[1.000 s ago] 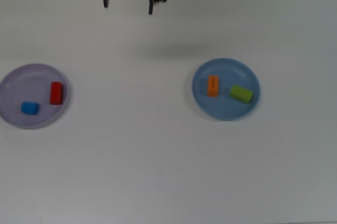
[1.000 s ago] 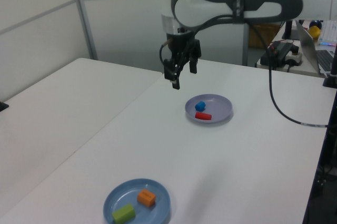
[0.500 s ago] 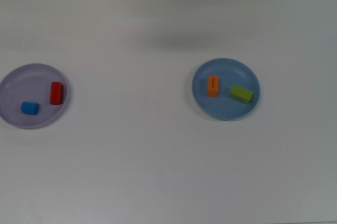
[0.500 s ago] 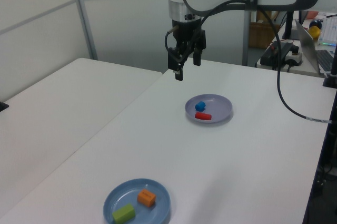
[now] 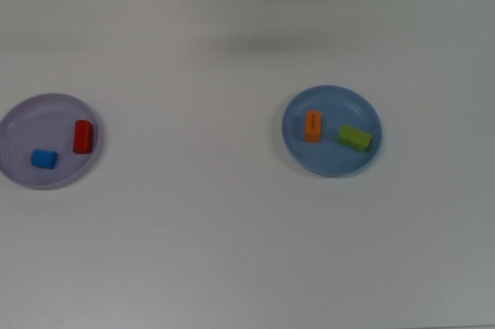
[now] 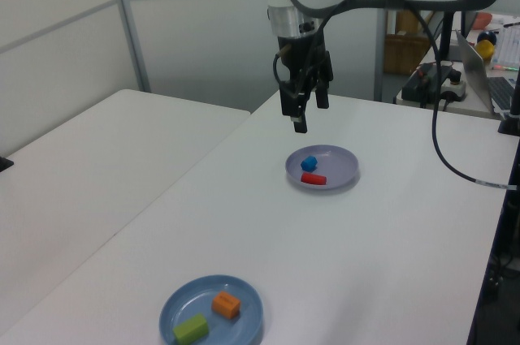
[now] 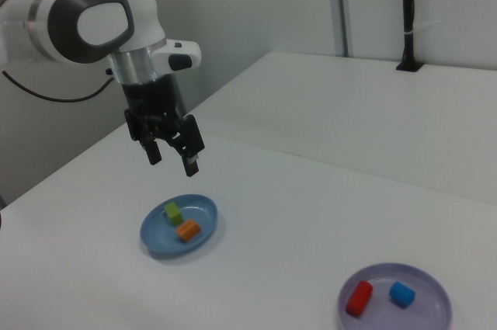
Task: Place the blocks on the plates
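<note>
gripper [image 7: 172,160]: fingers spread, empty, raised above table [image 5: 232,228]
blue plate [image 7: 203,234]: holds orange bar [image 7: 186,230] and green bar [image 7: 173,213]
lavender plate [image 7: 435,318]: well apart, holds red cylinder [image 7: 359,298], blue cube [image 7: 401,294]

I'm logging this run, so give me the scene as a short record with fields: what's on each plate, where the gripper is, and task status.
lavender plate: holds the red cylinder and the blue cube, apart from each other
blue plate: holds the orange bar and the green bar, apart from each other
blocks off plates: none seen
gripper: open, empty, raised above the table, out of the top view
task status: all four blocks appear placed
</note>
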`<state>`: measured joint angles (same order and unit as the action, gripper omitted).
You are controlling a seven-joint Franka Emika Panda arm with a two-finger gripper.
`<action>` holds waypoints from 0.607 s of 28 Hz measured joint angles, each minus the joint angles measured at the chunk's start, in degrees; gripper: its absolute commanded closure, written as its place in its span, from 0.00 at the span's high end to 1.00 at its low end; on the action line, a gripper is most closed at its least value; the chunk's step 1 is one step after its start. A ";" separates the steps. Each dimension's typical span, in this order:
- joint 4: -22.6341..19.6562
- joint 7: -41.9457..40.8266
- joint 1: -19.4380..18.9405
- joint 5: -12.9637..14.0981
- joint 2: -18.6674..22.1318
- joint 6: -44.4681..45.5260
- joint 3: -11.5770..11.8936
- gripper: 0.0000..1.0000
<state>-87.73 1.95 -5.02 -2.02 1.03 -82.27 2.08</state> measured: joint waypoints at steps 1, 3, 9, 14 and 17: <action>0.01 -0.77 0.00 0.28 0.22 0.00 0.09 1.00; 0.01 -1.90 0.01 0.83 0.56 0.00 0.28 1.00; -0.02 -4.80 0.02 1.27 0.85 -0.26 0.48 1.00; -0.12 -5.17 0.02 1.60 0.83 -1.46 0.48 1.00; -0.15 -5.21 0.02 1.64 0.80 -1.67 0.48 1.00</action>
<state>-87.88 -3.26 -5.00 -0.38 1.83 -83.94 2.56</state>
